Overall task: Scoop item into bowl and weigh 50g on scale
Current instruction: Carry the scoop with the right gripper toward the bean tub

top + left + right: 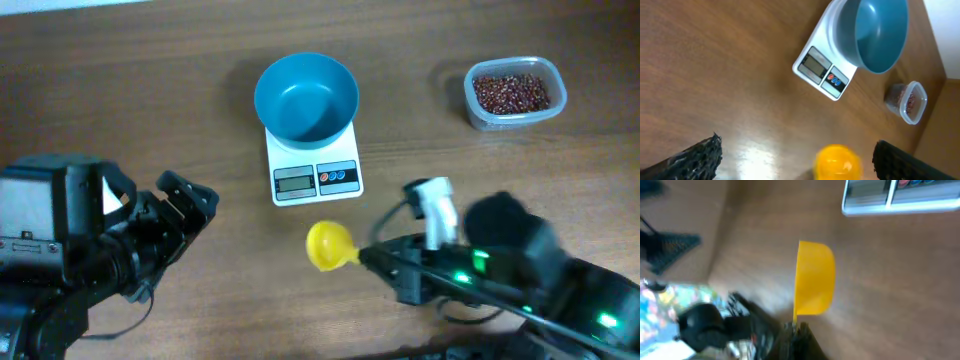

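The blue bowl (pixel 305 100) stands empty on the white scale (pixel 315 180) at the table's middle back. The dark reddish beans (pixel 511 92) lie in a clear tub at the back right. My right gripper (pixel 368 257) is shut on the handle of a yellow scoop (pixel 328 245), whose empty cup hangs just in front of the scale. In the right wrist view the scoop (pixel 815 277) juts out from the shut jaws (pixel 797 327), blurred. My left gripper (pixel 190 205) is open at the left, holding nothing. Its wide-apart fingers (pixel 695 157) are well clear of the scoop (pixel 837 162).
The clear tub (pixel 478 112) sits near the back right corner, apart from the scale. In the left wrist view the scale (pixel 820 75), the bowl (pixel 875 35) and the tub (pixel 910 102) lie beyond the scoop. Bare wood lies between the two arms.
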Robot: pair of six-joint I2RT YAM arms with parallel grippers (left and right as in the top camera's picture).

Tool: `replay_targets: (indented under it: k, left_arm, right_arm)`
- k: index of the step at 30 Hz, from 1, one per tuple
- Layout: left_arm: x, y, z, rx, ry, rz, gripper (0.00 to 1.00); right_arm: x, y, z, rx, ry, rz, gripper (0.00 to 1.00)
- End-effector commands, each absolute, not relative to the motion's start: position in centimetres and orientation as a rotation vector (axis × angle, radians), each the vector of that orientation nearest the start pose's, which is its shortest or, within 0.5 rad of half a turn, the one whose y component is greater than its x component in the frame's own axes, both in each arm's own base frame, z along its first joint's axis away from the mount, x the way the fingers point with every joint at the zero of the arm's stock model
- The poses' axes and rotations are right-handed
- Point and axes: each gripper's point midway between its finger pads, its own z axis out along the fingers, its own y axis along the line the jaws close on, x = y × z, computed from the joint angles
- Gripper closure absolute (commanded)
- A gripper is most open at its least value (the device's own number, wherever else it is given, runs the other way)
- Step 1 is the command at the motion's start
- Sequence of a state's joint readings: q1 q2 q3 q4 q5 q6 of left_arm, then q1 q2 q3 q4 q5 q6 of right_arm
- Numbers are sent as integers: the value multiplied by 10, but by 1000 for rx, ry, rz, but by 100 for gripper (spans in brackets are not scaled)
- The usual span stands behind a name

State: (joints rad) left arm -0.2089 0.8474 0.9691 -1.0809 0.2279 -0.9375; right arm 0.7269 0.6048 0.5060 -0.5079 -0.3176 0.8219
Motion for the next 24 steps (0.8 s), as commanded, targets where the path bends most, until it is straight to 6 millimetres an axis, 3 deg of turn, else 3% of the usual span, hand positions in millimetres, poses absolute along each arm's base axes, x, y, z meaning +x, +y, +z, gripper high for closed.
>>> replay_targets:
  k: [1, 2, 4, 8, 16, 22, 24]
  left_arm:
    - [199, -88, 206, -840, 2549, -743, 1]
    - [194, -88, 203, -850, 2574, -741, 1]
    - [188, -87, 199, -865, 2601, -725, 1]
    - [185, -86, 197, -874, 2614, -717, 1]
    - [182, -84, 194, -888, 2628, -691, 1]
    - [184, -76, 192, -900, 2612, -634, 1]
    - [184, -76, 192, -900, 2612, -635, 1]
  right_arm:
    - [150, 178, 201, -102, 2198, 1148, 96]
    - [145, 170, 215, -139, 2111, 1147, 96]
    - [137, 164, 225, -197, 2039, 1136, 96]
    - [133, 162, 218, -197, 2069, 1125, 96]
    - [115, 175, 222, -298, 2073, 1247, 96]
    - [115, 174, 222, -298, 2073, 1245, 96]
    - [122, 170, 221, -346, 2038, 1152, 96]
